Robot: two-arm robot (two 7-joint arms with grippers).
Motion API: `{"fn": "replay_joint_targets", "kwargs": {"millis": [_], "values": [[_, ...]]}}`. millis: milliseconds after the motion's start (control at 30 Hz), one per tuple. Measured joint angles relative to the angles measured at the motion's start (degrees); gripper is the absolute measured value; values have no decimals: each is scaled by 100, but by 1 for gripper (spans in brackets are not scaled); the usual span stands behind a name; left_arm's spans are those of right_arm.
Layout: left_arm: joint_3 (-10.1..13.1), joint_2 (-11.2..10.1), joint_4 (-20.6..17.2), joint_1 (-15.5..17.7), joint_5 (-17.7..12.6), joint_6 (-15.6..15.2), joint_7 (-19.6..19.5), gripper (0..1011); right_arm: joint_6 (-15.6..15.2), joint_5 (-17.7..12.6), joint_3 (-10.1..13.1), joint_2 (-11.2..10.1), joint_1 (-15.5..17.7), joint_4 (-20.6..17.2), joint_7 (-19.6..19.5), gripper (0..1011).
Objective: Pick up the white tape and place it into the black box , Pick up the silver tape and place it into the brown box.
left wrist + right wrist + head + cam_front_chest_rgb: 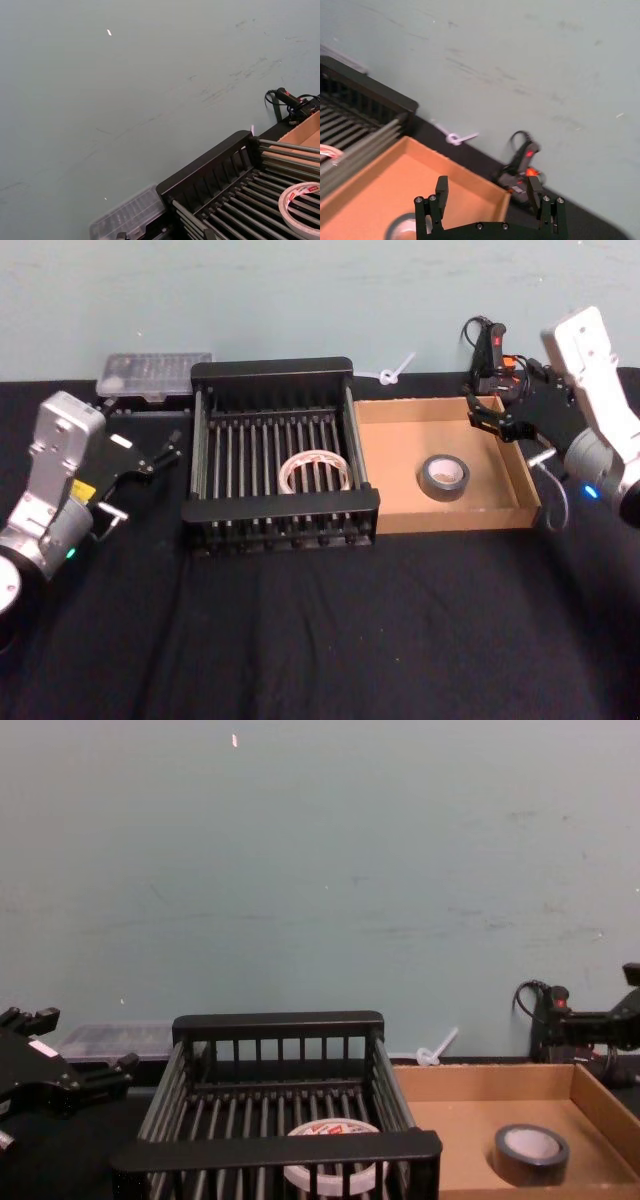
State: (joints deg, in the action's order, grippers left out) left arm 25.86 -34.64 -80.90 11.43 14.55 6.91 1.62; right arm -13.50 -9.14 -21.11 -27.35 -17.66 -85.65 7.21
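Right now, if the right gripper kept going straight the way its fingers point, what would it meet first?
The right gripper, open, points over the brown box's far corner at a black handheld device by the wall. Probably that device first; depth is unclear.

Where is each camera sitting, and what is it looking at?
Head: high up, looking down at the black box, brown box, left gripper and right gripper.
Chest: low, facing the wall; left gripper at its left edge.
Left wrist: faces the wall and white tape.
Right wrist: over the brown box; its open gripper shows.
Head and chest share the silver tape.
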Motion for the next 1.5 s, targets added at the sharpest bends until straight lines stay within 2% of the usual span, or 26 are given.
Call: {"fn": "replay_joint_targets", "kwargs": {"millis": [33,133,233,367,1167,1500], "values": [[0,0,0,0,0,0,0,1001,193,254,-44,-4,81,-25,-214,1002],[0,0,0,0,0,0,0,1001,422,645,-131,-6,203,-30,-511,1002],[0,0,0,0,0,0,0,1001,516,875,-192,8,289,17,-640,1002],[0,0,0,0,0,0,0,1001,535,994,-213,48,368,90,-669,1002],[0,0,0,0,0,0,0,1002,506,1142,97,323,529,184,-491,1002],[0,0,0,0,0,0,0,1001,506,1144,92,319,531,186,-494,1003]]}}
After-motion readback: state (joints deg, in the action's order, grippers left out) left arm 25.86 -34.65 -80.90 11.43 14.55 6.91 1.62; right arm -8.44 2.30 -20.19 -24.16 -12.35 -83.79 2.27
